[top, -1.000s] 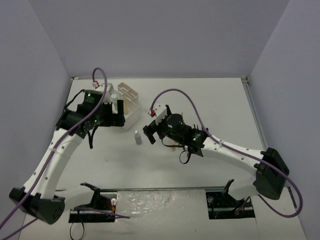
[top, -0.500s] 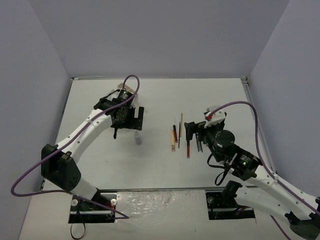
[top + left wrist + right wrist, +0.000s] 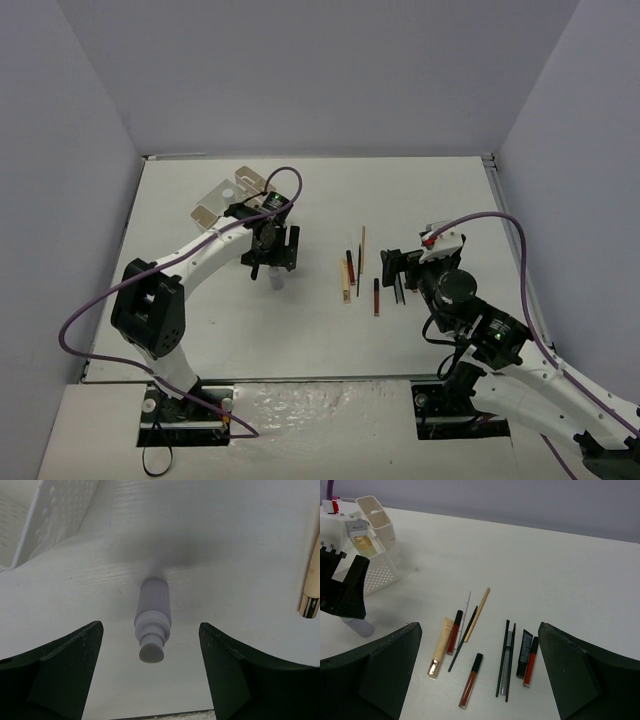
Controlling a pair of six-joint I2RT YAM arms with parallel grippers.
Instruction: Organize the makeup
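A grey-lilac bottle (image 3: pixel 152 622) stands upright on the table. My left gripper (image 3: pixel 276 258) is open around it, a jaw on each side, neither touching. Right of it lies loose makeup: a tan tube with a gold cap (image 3: pixel 440 647), three red lip glosses (image 3: pixel 471 680), a tan pencil (image 3: pixel 477 607), black pencils (image 3: pixel 502 657) and a black tube (image 3: pixel 524 652). My right gripper (image 3: pixel 480 630) hovers open above these and holds nothing. A gold bottle (image 3: pixel 364 542) sits inside the white box (image 3: pixel 380 572).
The white compartmented box (image 3: pixel 215 200) stands at the back left, close behind the left gripper. Purple cables loop over both arms. Grey walls close off the table at the back and both sides.
My left gripper has left the white box, come down around the lilac bottle, and its jaws have narrowed a little. The right gripper has drawn back to the right of the sticks.
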